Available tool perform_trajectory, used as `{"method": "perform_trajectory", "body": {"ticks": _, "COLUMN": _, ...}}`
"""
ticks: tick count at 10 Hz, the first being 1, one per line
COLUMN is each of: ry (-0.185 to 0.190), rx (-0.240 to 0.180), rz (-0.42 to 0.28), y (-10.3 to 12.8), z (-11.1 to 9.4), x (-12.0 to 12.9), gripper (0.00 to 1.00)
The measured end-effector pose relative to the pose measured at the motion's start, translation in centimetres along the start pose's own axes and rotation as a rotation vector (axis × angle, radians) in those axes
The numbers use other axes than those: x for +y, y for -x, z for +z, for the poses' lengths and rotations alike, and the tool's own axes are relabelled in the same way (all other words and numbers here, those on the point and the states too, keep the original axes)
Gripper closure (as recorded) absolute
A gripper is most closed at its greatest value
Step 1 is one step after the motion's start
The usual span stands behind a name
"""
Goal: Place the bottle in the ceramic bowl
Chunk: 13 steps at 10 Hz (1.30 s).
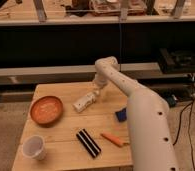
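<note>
The small white bottle [86, 101] lies on its side on the wooden table [61, 125], right of the orange-brown ceramic bowl [46, 109] and apart from it. Its cap end points up and to the right. My gripper [97, 93] reaches down from the white arm [141, 115] and sits at the bottle's cap end, touching or nearly touching it. The bowl is empty and stands at the table's left side.
A white cup [34, 147] stands at the front left corner. A black striped bar [88, 143] and an orange piece [112, 139] lie near the front. A blue object [121, 115] sits beside my arm. A dark shelf unit runs behind the table.
</note>
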Motion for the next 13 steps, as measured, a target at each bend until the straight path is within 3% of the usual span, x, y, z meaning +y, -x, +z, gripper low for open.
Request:
{"method": "perform_trajectory", "body": {"ticks": 4, "ry": 0.053, "rx": -0.043, "rz": -0.107, "y": 3.2, "z": 0.4, "x": 0.8, "gripper": 0.20}}
{"method": "perform_trajectory", "body": {"ticks": 8, "ry": 0.083, "rx": -0.098, "rz": -0.202, "y": 6.0, "z": 0.6, "x": 1.3, "gripper": 0.22}}
{"method": "perform_trajectory", "body": {"ticks": 10, "ry": 0.102, "rx": -0.113, "rz": -0.239, "y": 7.3, "z": 1.0, "x": 1.6, "gripper": 0.41}}
{"method": "perform_trajectory", "body": {"ticks": 13, "ry": 0.131, "rx": -0.126, "rz": -0.237, "y": 7.5, "z": 1.4, "x": 1.8, "gripper": 0.72}}
